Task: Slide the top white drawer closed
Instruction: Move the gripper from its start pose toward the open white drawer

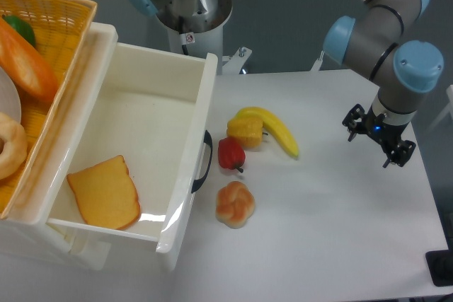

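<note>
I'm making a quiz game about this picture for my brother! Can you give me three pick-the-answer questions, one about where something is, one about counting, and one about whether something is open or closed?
1. Where is the flat yellow toast slice?
A. In the woven yellow basket
B. Inside the glossy top white drawer
C. On the white table

2. How many toy foods lie on the white table?
A. Two
B. Four
C. Six

3. The top white drawer is:
A. Pulled out
B. Shut
C. Off the cabinet

Answers:
1 B, the slice rests on the drawer floor.
2 B, yellow banana, yellow bell pepper, red pepper and tan bread roll.
3 A, its inside shows fully, while the robot's black tool hovers far off.
</note>
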